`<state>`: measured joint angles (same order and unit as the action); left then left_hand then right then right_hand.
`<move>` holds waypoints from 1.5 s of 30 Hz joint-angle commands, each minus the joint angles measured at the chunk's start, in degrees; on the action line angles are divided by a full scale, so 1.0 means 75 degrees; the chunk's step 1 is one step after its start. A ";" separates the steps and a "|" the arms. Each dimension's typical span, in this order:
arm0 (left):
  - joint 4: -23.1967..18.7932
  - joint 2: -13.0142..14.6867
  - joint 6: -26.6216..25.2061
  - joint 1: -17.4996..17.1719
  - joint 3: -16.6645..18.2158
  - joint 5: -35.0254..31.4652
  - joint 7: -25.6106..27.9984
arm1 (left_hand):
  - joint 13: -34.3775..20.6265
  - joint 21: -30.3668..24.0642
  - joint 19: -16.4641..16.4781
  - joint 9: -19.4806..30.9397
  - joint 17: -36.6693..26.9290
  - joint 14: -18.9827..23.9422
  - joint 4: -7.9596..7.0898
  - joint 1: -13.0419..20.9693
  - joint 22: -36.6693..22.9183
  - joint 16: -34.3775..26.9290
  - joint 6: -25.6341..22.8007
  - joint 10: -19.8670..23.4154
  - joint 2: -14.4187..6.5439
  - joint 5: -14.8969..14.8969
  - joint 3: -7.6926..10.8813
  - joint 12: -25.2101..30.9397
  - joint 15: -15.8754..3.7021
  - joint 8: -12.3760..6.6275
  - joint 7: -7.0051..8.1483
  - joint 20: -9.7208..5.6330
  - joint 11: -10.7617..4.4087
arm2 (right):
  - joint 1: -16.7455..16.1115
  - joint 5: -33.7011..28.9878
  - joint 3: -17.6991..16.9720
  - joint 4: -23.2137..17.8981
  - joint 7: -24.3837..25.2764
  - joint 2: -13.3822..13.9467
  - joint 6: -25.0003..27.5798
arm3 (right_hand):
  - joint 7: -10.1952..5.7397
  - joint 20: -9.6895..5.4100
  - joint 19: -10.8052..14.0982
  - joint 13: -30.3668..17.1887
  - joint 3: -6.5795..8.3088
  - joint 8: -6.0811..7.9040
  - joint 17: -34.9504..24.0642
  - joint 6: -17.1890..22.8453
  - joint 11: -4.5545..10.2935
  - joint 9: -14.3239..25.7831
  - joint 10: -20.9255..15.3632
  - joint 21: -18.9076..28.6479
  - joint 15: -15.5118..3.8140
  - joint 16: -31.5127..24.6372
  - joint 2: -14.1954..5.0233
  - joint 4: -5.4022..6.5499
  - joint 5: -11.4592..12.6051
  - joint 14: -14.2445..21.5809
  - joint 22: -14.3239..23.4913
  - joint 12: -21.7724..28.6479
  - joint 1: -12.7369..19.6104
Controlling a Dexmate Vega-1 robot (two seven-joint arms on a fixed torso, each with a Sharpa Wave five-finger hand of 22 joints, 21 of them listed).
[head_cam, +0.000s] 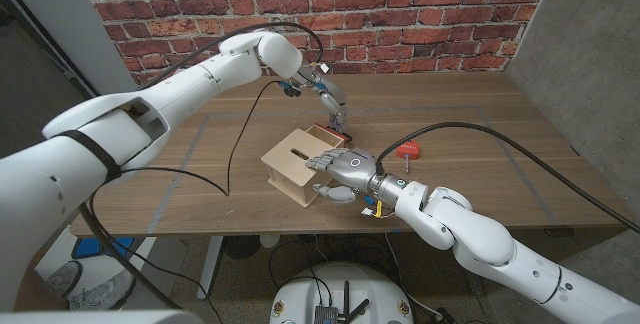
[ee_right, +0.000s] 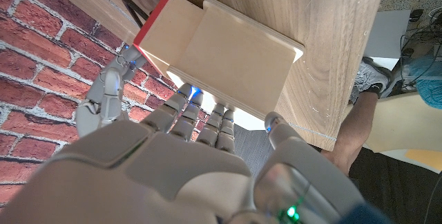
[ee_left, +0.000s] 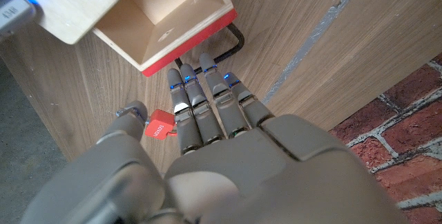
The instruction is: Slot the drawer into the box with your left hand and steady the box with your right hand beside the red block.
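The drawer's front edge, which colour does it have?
Red. The drawer has a red front edge on pale wood, clearest in the left wrist view.

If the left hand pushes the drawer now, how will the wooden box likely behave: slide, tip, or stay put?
The wooden box looks like thin, light plywood, so alone it would probably slide. It sits low and wide, so tipping seems unlikely. The right hand rests against its side and should hold it while the drawer goes in.

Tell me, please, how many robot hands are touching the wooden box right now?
1 for certain: the right hand rests on the box. The left hand is at the drawer behind it; whether it touches the box is unclear.
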<state>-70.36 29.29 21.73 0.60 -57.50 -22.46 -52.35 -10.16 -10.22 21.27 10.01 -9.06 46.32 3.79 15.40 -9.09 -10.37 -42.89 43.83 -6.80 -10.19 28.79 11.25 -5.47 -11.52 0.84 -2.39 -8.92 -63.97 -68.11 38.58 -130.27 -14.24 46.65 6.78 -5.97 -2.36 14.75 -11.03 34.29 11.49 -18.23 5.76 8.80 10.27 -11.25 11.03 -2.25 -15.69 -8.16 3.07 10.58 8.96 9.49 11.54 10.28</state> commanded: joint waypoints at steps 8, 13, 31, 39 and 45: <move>0.0455 -0.0143 0.0329 0.0129 -0.0099 0.0218 -0.0083 | -0.0011 -0.0058 0.0335 0.0023 -0.0044 0.0665 0.0072 -0.0283 -0.0022 -0.0051 -0.0717 0.0820 -0.0132 -0.0003 0.0328 0.0143 -0.0868 -0.0103 -0.0065 -0.1166 -0.0101 | 0.0164 0.0021 0.0067 0.0063 -0.0087 -0.0056 -0.0045 | -0.0012 -0.1060 0.0083 -0.0055 0.0068 0.0017 -0.0048 0.0055 0.0057 0.0043 -0.0058 0.0014 -0.1018 -0.0048 -0.0438 0.0026 -0.0018 0.0011 0.0008 0.0046 0.0125; 0.0512 -0.0161 0.0352 0.0148 -0.0113 0.0209 -0.0056 | -0.0013 -0.0053 0.0364 0.0023 -0.0047 0.0793 0.0084 -0.0322 -0.0023 -0.0055 -0.0823 0.0966 -0.0160 -0.0003 0.0400 0.0156 -0.0880 -0.0102 -0.0073 -0.1179 -0.0132 | 0.0171 0.0042 0.0065 0.0067 -0.0109 -0.0063 -0.0028 | -0.0012 -0.1061 0.0083 -0.0058 0.0075 0.0010 -0.0057 0.0051 0.0054 0.0043 -0.0052 0.0011 -0.1025 -0.0055 -0.0437 0.0025 -0.0020 0.0010 0.0008 0.0042 0.0138; 0.0702 -0.0264 0.0332 0.0222 -0.0211 0.0156 -0.0064 | -0.0015 -0.0038 0.0407 0.0021 -0.0041 0.0952 0.0153 -0.0399 -0.0026 -0.0014 -0.0953 0.1080 -0.0143 0.0003 0.0560 0.0090 -0.0904 -0.0057 -0.0038 -0.1205 -0.0125 | 0.0179 0.0181 0.0049 0.0107 -0.0035 -0.0047 -0.0015 | -0.0003 -0.1055 0.0089 -0.0066 0.0081 -0.0003 -0.0095 0.0066 0.0036 0.0045 -0.0054 0.0005 -0.1013 -0.0079 -0.0419 0.0023 -0.0034 -0.0011 0.0010 0.0038 0.0176; 0.0619 -0.0246 0.0275 0.0210 -0.0237 -0.0049 0.0136 | -0.0019 -0.0020 0.0417 0.0026 -0.0024 0.0715 0.0317 -0.0474 -0.0027 0.0088 -0.0622 0.0731 -0.0010 0.0016 0.0702 -0.0096 -0.0903 0.0115 -0.0032 -0.1211 -0.0055 | 0.0186 0.0182 0.0055 0.0105 -0.0015 -0.0017 -0.0034 | -0.0001 -0.1059 0.0088 -0.0069 0.0077 -0.0011 -0.0109 0.0066 0.0040 0.0045 -0.0051 0.0001 -0.1012 -0.0091 -0.0401 0.0008 -0.0040 -0.0014 0.0010 0.0035 0.0198; 0.0587 -0.0249 0.0244 0.0199 -0.0254 -0.0095 0.0166 | -0.0019 -0.0008 0.0390 0.0026 -0.0023 0.0584 0.0368 -0.0505 -0.0028 0.0108 -0.0528 0.0590 0.0026 0.0020 0.0745 -0.0134 -0.0911 0.0141 -0.0032 -0.1214 -0.0071 | 0.0181 0.0211 0.0049 0.0109 0.0004 -0.0006 -0.0038 | 0.0002 -0.1054 0.0097 -0.0071 0.0076 -0.0015 -0.0117 0.0069 0.0033 0.0046 -0.0050 0.0002 -0.0987 -0.0097 -0.0397 -0.0005 -0.0043 -0.0022 0.0011 0.0033 0.0217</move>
<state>-65.81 27.59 24.14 2.09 -59.12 -22.24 -51.91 -10.16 -10.23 23.99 10.11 -9.06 51.26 6.43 11.62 -9.22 -9.69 -47.47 48.73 -6.94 -10.19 33.79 10.36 -6.76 -10.58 0.61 -2.46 -9.48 -62.64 -66.89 39.01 -129.50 -14.49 46.35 6.52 -5.96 -2.36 14.74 -11.30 34.52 11.49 -18.95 5.75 9.10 10.55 -11.53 10.98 -2.25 -16.13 -8.54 3.30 10.37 8.93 9.45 11.53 11.26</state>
